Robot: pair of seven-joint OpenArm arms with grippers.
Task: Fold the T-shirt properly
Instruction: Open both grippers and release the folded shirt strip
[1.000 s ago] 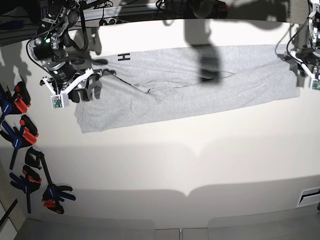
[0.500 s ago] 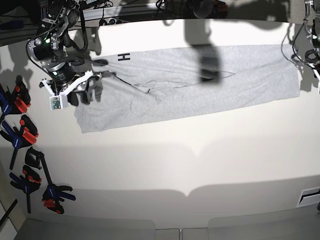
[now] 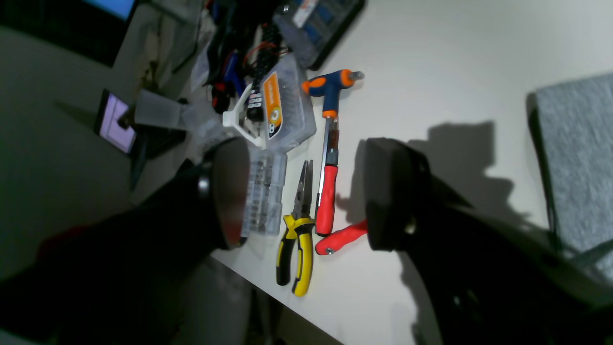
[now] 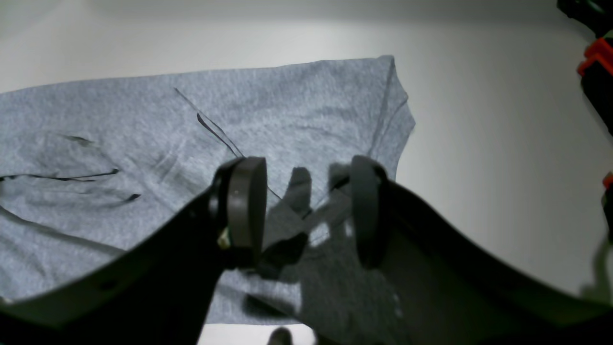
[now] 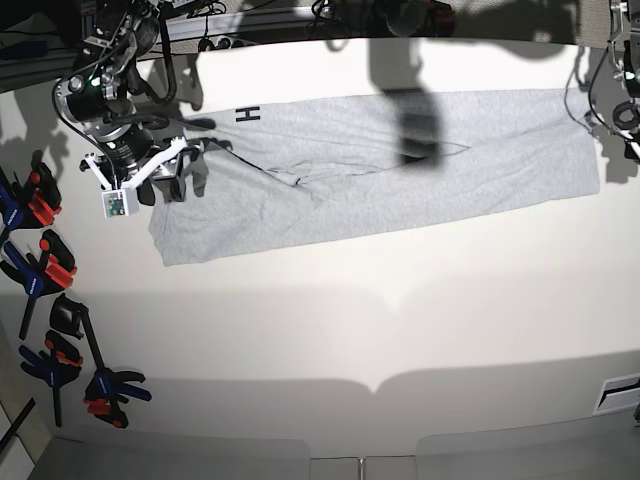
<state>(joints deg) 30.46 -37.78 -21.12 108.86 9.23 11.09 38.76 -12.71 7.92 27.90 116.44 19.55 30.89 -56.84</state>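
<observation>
Bare table (image 5: 400, 330) lies beyond my grippers; the T-shirt (image 5: 400, 165) spreads between them. My right gripper (image 4: 299, 211) and left gripper (image 3: 306, 194) gape, empty.

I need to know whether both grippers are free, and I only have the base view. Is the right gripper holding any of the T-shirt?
Observer: No. In the right wrist view the right gripper is open with nothing between its pads, over the T-shirt near a corner.
Operator: And the left one? It is cut off at my frame edge.
Observer: The left gripper is open and empty too. The shirt's edge lies off to one side of it.
Operator: What is in front of it, then?
Observer: The table with hand tools on it: yellow-handled pliers and a red-handled screwdriver.
</observation>
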